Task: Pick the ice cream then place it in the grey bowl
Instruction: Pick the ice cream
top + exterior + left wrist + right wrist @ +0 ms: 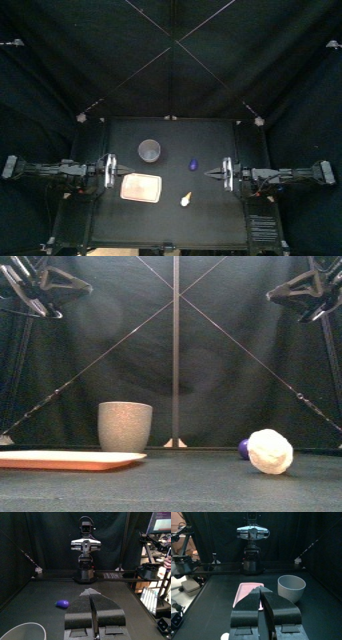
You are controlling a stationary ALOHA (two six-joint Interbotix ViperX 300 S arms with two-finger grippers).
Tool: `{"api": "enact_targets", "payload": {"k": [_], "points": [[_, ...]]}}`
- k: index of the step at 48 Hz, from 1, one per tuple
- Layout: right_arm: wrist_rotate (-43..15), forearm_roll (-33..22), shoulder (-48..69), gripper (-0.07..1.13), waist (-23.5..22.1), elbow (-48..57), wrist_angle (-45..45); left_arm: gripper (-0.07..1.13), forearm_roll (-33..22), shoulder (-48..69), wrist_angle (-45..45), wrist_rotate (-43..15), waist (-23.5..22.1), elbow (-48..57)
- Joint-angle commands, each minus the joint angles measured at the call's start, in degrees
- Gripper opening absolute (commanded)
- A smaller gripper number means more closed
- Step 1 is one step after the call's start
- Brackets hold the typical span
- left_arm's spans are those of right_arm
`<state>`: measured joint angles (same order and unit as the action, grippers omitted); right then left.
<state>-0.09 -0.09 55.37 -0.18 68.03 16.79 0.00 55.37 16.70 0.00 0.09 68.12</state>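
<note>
left gripper (91,592) raised over table's left edge, jaws pressed together, holding nothing. right gripper (263,590) raised over right edge, jaws also pressed together, empty. white ice cream (186,198) lies on table, just right of pink tray (142,186). grey bowl (150,150) upright behind tray. small purple toy (193,164) behind ice cream.

Overhead and table-level cameras both see the grey cup (150,150).

Front view, lower right: the ice cream (270,451) hides most of a purple toy (246,445); the pink tray (67,459) runs off the left edge
</note>
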Motion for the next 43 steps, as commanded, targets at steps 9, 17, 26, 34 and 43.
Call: {"api": "enact_targets", "payload": {"k": [9,17,26,34,43], "points": [[-2.3,0.4,-8.0,0.08,4.7,-1.5,-0.1,-0.02,0.0,1.0,0.9,-0.2,-0.3,0.3],[-4.2,1.1,-17.2,0.18,13.5,-2.6,-0.1,-0.02,0.2,1.1,0.9,-0.2,-0.3,0.5],[-6.2,3.9,-27.2,0.40,15.6,-5.4,-0.2,-0.02,0.3,1.1,0.9,-0.2,-0.3,0.5],[-6.4,5.6,-34.5,0.67,14.5,-7.5,-0.1,-0.02,0.4,1.1,0.9,-0.2,-0.3,0.8],[-6.4,8.7,-41.1,0.99,13.5,-9.8,-0.4,-0.02,0.3,1.1,0.9,-0.2,-0.3,0.9]]}}
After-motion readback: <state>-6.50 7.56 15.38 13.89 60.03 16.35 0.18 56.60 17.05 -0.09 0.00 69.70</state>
